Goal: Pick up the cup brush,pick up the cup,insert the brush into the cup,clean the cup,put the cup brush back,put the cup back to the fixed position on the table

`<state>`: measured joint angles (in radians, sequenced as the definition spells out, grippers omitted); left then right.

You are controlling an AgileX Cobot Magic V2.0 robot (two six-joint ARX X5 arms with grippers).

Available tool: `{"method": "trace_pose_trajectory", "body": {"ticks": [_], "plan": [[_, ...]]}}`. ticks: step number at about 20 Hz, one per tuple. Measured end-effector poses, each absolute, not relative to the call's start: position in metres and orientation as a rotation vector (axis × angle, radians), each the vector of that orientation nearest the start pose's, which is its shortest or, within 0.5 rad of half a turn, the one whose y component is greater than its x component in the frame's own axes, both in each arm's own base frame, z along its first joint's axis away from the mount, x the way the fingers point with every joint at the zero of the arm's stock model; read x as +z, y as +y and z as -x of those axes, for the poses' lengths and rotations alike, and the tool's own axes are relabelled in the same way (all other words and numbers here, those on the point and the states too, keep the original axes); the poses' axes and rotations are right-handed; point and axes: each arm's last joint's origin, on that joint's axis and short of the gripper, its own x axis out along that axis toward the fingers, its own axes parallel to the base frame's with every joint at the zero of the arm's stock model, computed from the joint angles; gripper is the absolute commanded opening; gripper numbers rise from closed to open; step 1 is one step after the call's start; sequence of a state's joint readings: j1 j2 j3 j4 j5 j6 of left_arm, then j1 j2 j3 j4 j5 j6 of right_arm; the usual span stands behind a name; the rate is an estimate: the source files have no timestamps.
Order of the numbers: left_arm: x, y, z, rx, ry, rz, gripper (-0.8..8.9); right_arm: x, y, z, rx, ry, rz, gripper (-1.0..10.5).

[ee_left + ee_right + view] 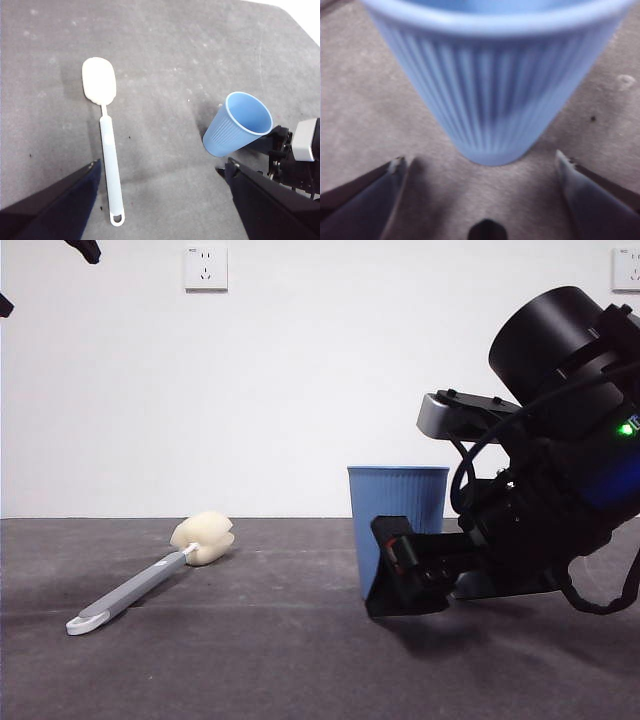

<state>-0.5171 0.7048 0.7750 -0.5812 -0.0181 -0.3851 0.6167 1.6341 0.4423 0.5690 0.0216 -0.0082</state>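
The cup brush [150, 575] lies flat on the table [250, 660] at the left, its cream sponge head toward the wall and its white loop toward the front. In the left wrist view the cup brush [107, 145] lies below my left gripper [162, 162], which hangs open high above the table. The blue ribbed cup [395, 510] stands upright right of centre. My right gripper [400, 575] is low at the cup's base, coming in from the right. Its jaws are open, and the cup [495, 90] stands between the fingers, untouched by either one.
A white wall with two outlets [205, 267] [626, 268] closes off the back. The left arm shows only as a black tip [85, 250] at the top left corner. The right arm's bulk [570, 470] fills the right side.
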Motion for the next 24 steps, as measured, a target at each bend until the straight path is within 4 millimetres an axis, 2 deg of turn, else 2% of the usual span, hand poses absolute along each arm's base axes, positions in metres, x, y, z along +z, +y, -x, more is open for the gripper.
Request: {"method": "trace_pose_trajectory", "body": {"ticks": [7, 11, 15, 21, 24], "plan": [[0.304, -0.070, -0.125, -0.384, 0.584, 0.233, 4.17, 0.113, 0.147, -0.208, 0.588, 0.629, 0.206, 5.7], [0.304, -0.070, -0.125, -0.383, 0.584, 0.232, 4.17, 0.134, 0.139, -0.197, 0.583, 0.657, 0.207, 5.7], [0.304, -0.071, -0.125, -0.399, 0.589, 0.232, 4.12, 0.174, 0.122, -0.172, 0.575, 0.640, 0.143, 5.7], [0.301, -0.072, -0.122, -0.472, 0.637, 0.225, 4.08, 0.238, 0.081, -0.111, 0.630, 0.571, -0.020, 5.6], [0.298, -0.072, -0.119, -0.525, 0.686, 0.208, 4.08, 0.271, 0.067, -0.091, 0.621, 0.596, -0.036, 5.6]]}}
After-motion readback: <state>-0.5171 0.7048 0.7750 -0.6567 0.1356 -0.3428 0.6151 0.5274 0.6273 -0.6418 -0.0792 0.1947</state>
